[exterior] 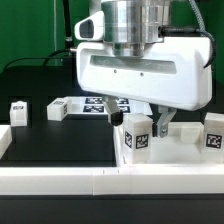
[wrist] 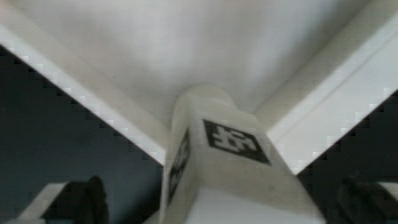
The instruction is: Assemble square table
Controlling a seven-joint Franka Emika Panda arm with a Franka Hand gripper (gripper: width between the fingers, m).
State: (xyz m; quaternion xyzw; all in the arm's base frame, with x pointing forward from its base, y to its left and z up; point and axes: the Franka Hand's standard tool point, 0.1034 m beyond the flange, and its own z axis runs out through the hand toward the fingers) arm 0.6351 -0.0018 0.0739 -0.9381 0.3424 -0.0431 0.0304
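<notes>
Gripper (exterior: 155, 122) spread wide, holding nothing: in the wrist view its dark fingers (wrist: 79, 200) stand well apart on either side of the upright leg (wrist: 222, 150), with no contact visible. That same upright leg (exterior: 137, 135) stands at a corner of the white tabletop (exterior: 182, 148), tag facing the exterior camera. In the wrist view, the tabletop (wrist: 196, 40) shows its raised rim meeting in a V behind the leg.

The tabletop rests on a black table (exterior: 50, 140), edged by a low white border rail (exterior: 100, 182). The room behind is green, with a dark post (exterior: 63, 18).

The arm points straight down, its broad white hand low over the tabletop.

One tabletop and four legs show. Besides the upright leg, a second leg (exterior: 213, 134) stands at the exterior view's right; whether it stands on the tabletop I cannot tell. A third leg (exterior: 57, 108) and a fourth leg (exterior: 18, 112) stand on the black table to the exterior view's left, the third just beside the marker board (exterior: 100, 105).
</notes>
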